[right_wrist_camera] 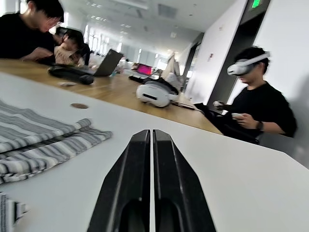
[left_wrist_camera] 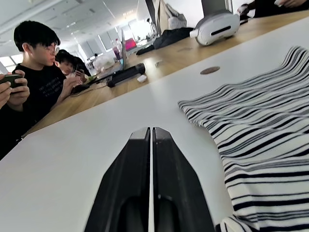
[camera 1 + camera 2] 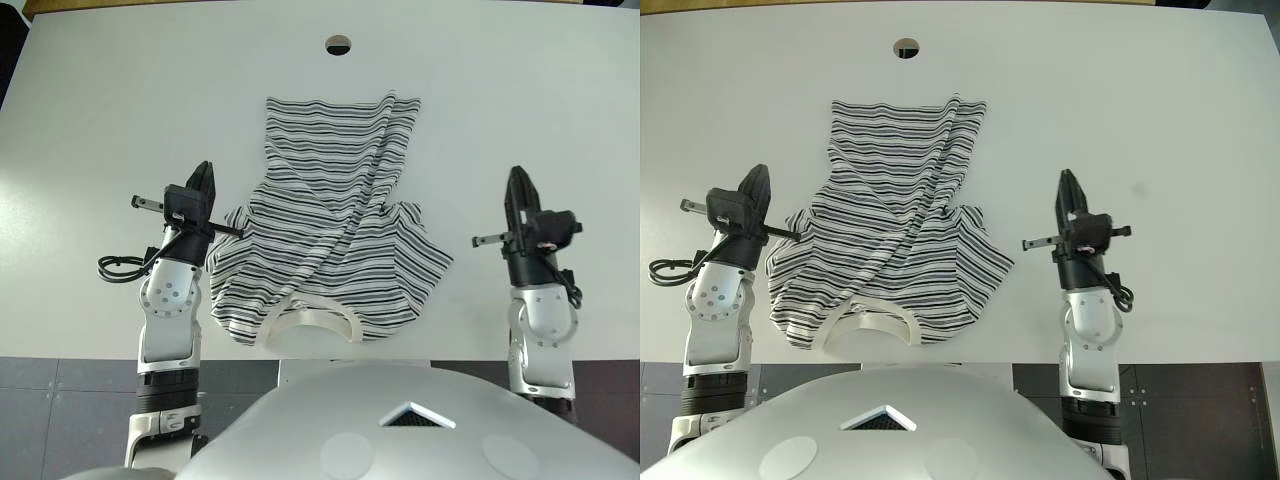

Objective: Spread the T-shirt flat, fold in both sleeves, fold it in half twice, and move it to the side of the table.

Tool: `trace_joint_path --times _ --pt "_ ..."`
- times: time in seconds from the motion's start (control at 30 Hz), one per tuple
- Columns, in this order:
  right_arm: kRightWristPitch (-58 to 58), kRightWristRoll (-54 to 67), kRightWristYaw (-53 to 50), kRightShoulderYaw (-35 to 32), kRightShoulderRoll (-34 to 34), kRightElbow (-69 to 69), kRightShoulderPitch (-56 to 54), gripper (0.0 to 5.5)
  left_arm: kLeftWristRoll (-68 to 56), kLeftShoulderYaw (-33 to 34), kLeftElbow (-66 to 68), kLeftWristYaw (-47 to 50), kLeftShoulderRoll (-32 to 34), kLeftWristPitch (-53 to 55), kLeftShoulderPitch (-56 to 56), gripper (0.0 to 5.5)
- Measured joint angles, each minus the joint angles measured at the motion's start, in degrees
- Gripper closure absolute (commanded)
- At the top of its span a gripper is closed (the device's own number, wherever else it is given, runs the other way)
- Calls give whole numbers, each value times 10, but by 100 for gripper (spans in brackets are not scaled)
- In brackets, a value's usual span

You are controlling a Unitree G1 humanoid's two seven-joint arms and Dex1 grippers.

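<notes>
A black-and-white striped T-shirt (image 3: pixel 330 230) lies rumpled in the middle of the white table (image 3: pixel 120 120), collar (image 3: pixel 308 322) toward the near edge and hem at the far side. A long crease runs down it and its right half is folded over on itself. My left gripper (image 3: pixel 204 175) is shut and hovers just left of the shirt's left sleeve, touching nothing. My right gripper (image 3: pixel 517 180) is shut too, standing apart to the right of the shirt with bare table between. The left wrist view shows the shirt (image 2: pixel 270 125) beside the shut fingers (image 2: pixel 137 164).
A round cable hole (image 3: pixel 338 44) sits in the table at the far middle. Bare table surface stretches to the left, right and far side of the shirt. The near table edge (image 3: pixel 60 356) runs just behind both wrists.
</notes>
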Motion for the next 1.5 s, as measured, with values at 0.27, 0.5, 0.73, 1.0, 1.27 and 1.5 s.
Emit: trace_joint_path --times 0.27,0.5,0.73,1.0,1.27,1.5 --pt "175 -21 129 184 -28 -47 -37 540 17 -11 7 12 -13 13 -24 539" --pt "289 -57 153 221 -71 -31 -26 540 17 -12 9 14 -19 21 -33 539" --pt "309 -66 153 151 -165 -90 13 540 22 -12 -2 18 -21 26 -33 539" --pt "324 -54 168 69 -235 -156 105 540 26 -7 -17 22 -22 40 -33 539" --pt "324 -45 166 67 -235 -166 114 540 22 3 -19 6 -3 84 -46 539" --pt "228 24 106 1 -154 -217 70 540 -74 -5 -40 -220 117 184 10 437"
